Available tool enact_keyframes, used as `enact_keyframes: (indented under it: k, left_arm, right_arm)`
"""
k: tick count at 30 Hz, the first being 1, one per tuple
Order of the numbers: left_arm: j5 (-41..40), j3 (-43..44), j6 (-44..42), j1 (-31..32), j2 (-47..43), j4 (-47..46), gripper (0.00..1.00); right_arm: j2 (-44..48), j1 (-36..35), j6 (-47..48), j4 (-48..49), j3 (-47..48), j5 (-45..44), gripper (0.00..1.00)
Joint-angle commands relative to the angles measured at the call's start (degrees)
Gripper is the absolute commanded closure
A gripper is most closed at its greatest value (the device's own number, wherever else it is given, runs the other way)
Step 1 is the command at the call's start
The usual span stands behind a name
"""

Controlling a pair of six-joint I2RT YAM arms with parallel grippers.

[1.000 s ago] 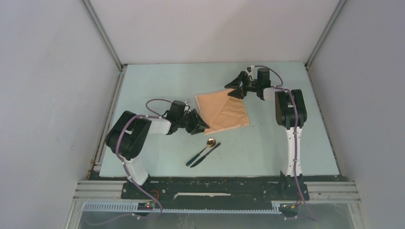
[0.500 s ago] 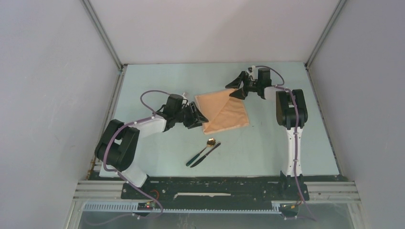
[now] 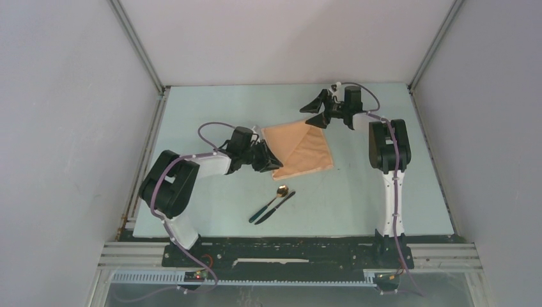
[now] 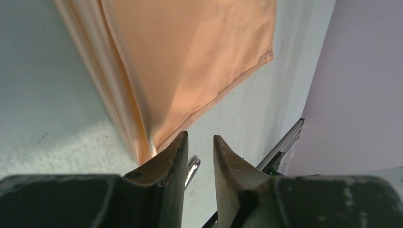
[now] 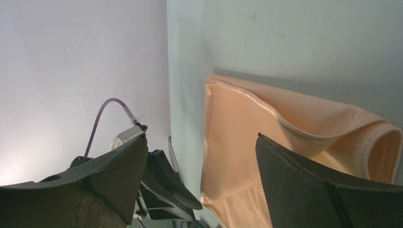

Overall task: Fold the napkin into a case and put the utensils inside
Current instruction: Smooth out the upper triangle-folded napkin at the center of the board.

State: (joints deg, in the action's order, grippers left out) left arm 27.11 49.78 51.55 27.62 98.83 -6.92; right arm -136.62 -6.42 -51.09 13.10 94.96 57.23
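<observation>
2 pincers empty | left pincer [image 4: 199, 140] narrowly parted at napkin [image 3: 303, 150] corner | right pincer [image 3: 313, 116] wide | I'd pinch just 1 layer, fold slowly

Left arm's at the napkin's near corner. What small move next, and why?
Probably nudge the left gripper sideways onto the napkin corner, then close. Its jaws stand narrowly apart with table showing between them; the folded corner lies just off one fingertip, not yet pinched. The right gripper hangs open over the far corner.
</observation>
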Motion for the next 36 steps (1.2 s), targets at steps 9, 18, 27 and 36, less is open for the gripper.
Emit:
enact_keyframes:
  k: [9,18,27,36]
  left_arm:
    - [-0.41,-3.24,1.71,-0.54,5.97,-7.72,0.76]
    - [1.31,-7.15,5.28,-0.89,10.33,-14.88,0.78]
    - [1.79,-7.24,3.42,-0.9,7.19,-13.09,0.75]
    - [5.49,0.27,5.41,-1.05,-0.32,-9.21,0.5]
  right_arm:
    - [-4.4,-0.35,-0.76,1.09,6.29,-2.2,0.06]
    - [-8.27,0.0,0.21,-2.16,7.92,-5.82,0.03]
    - [-8.78,-0.34,3.46,-9.25,14.13,-6.73,0.0]
    - [-5.62,-1.19,11.99,-30.31,28.75,-8.7,0.0]
